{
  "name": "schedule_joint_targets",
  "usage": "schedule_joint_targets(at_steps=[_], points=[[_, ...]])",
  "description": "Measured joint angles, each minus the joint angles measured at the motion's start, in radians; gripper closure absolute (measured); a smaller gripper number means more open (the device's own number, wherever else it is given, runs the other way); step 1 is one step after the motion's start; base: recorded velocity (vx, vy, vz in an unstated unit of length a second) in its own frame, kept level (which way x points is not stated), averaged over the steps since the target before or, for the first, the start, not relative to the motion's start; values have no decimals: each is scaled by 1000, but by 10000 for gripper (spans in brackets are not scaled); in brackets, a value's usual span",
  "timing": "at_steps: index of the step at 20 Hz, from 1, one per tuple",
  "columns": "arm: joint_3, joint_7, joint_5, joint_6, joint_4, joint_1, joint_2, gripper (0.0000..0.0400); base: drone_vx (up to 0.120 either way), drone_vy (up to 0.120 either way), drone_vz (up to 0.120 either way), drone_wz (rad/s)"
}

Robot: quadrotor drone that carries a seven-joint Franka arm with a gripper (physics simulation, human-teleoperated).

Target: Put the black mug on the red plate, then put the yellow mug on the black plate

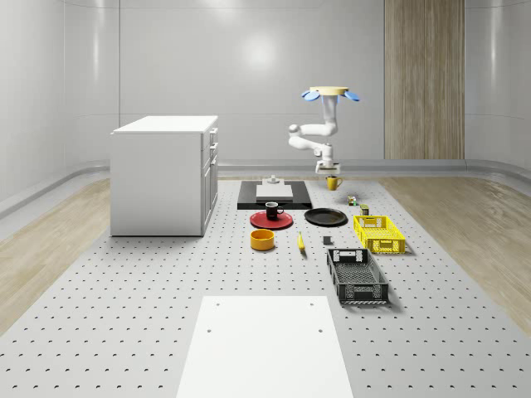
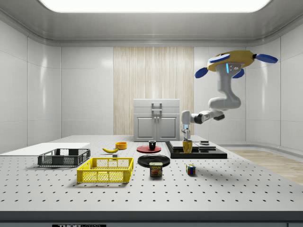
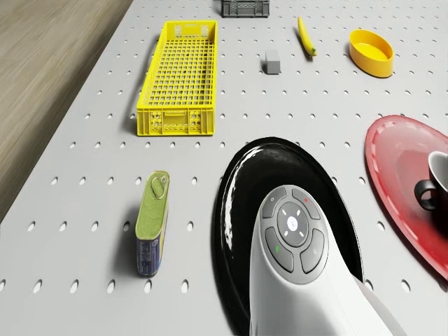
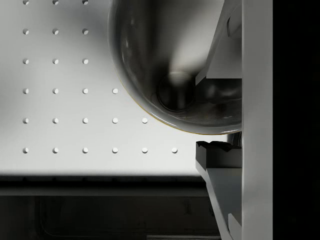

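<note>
Whole-scene: drone (image 1: 330,93) hovers past the perforated table's (image 1: 124,315) far end, white-panelled room with a wood wall strip (image 1: 423,79); gripper (image 1: 326,169) pinches the yellow mug (image 1: 333,182), lifted beyond the black plate (image 1: 325,217); black mug (image 1: 272,211) sits on the red plate (image 1: 267,221). Side: mug (image 2: 187,146) hangs beside the black tray (image 2: 196,153). Drone: plate (image 3: 245,189) below the arm. Wrist: fingers (image 4: 220,50) clamp the mug rim (image 4: 150,60).
</note>
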Motion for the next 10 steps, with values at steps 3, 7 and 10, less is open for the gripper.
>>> schedule_joint_targets(at_steps=[3,7,10], points=[[0,1,1,1,0,-1,-1,290,120,-120,0,0],[0,1,2,3,0,-2,-3,290,120,-120,0,0],[0,2,2,4,0,-2,-4,290,120,-120,0,0]])
